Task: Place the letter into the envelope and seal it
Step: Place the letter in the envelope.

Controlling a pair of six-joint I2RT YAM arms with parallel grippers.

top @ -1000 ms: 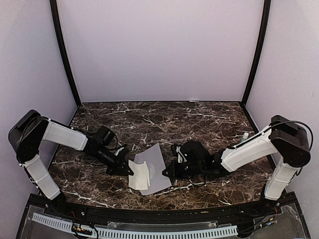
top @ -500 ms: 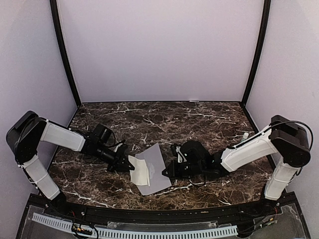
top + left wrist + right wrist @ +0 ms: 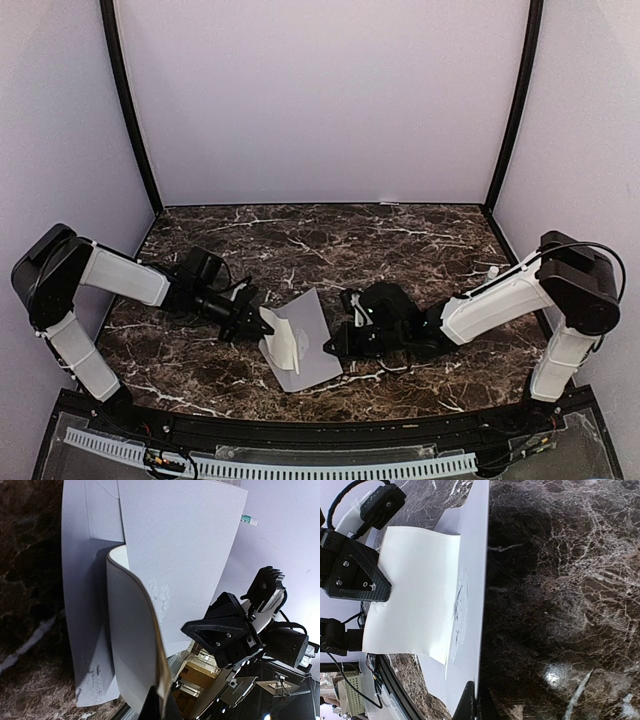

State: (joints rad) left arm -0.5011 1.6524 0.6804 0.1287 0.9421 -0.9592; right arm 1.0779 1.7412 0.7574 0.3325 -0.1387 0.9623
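The grey-lavender envelope (image 3: 310,345) lies on the marble table between the arms, its far part lifted. My right gripper (image 3: 333,345) is shut on the envelope's right edge (image 3: 476,645). My left gripper (image 3: 262,325) is shut on the folded cream letter (image 3: 284,340), plain back showing, bowed over the envelope's left part. In the left wrist view the letter (image 3: 130,645) curves up from my jaws in front of the envelope (image 3: 175,555). In the right wrist view the letter (image 3: 412,590) lies against the envelope with the left gripper (image 3: 355,575) on its far edge.
A small white tube (image 3: 490,272) lies on the table (image 3: 330,240) by the right arm's elbow. Lavender walls with black posts close in the back and sides. A black rail runs along the near edge.
My left gripper has moved up and slightly back with the letter, pushing it further over the envelope. The right gripper has held still on the envelope.
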